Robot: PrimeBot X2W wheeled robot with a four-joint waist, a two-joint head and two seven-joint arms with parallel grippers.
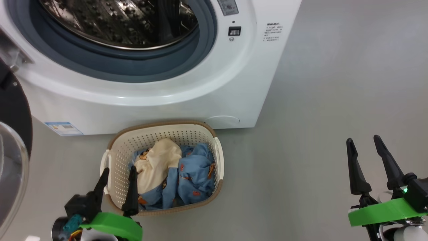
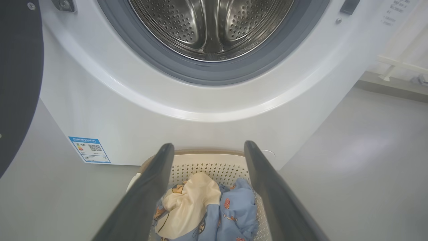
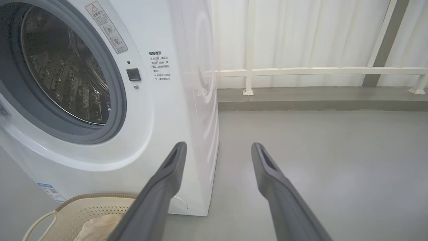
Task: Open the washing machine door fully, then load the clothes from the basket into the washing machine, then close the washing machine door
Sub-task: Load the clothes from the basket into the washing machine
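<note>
Sitting on the floor (image 1: 334, 83) just in front of the washer (image 1: 150, 107), the basket (image 1: 187, 134) holds the clothes (image 1: 190, 174) (blue and cream, bear print). The door (image 1: 15, 113) hangs open at left. The left hand (image 1: 119, 170) hovers over the basket's near-left corner, fingers apart, empty. The right hand (image 1: 362, 139) is well right, also spread.

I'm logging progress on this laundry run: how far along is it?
Done: the washing machine door stands swung open, the drum bare. In hand: the open left gripper points at the clothes, lying in the basket. Left: loading them, then closing the door.
</note>
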